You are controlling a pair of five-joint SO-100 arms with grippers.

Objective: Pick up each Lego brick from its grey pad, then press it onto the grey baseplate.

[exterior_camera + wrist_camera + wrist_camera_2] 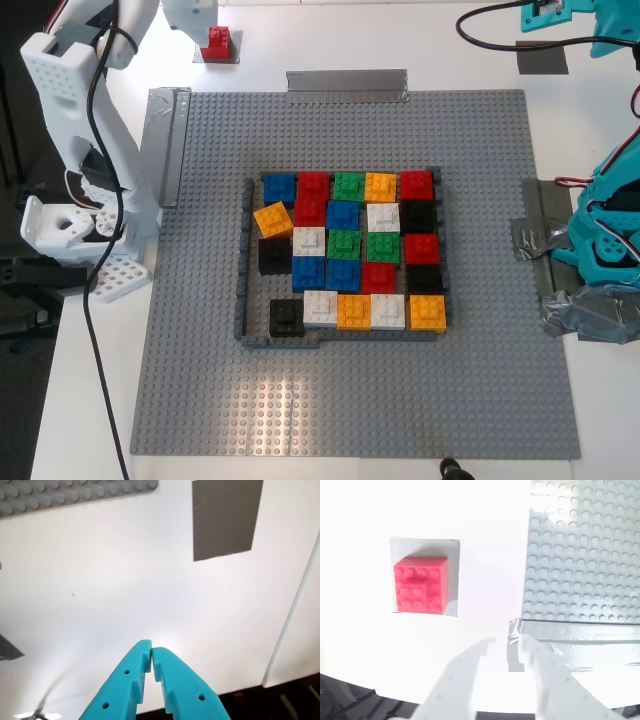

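Red studded square brick (421, 584) on flat grey pad (452, 575).

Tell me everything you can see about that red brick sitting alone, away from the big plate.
The red brick is a small square plastic Lego piece with studs on top, glossy-looking. It sits flat on a light-grey pad, slightly off-centre, on the white table beyond the grey baseplate, near the exterior view's top left. Nothing grips it: my second gripper, white, hangs open beside it, not touching.
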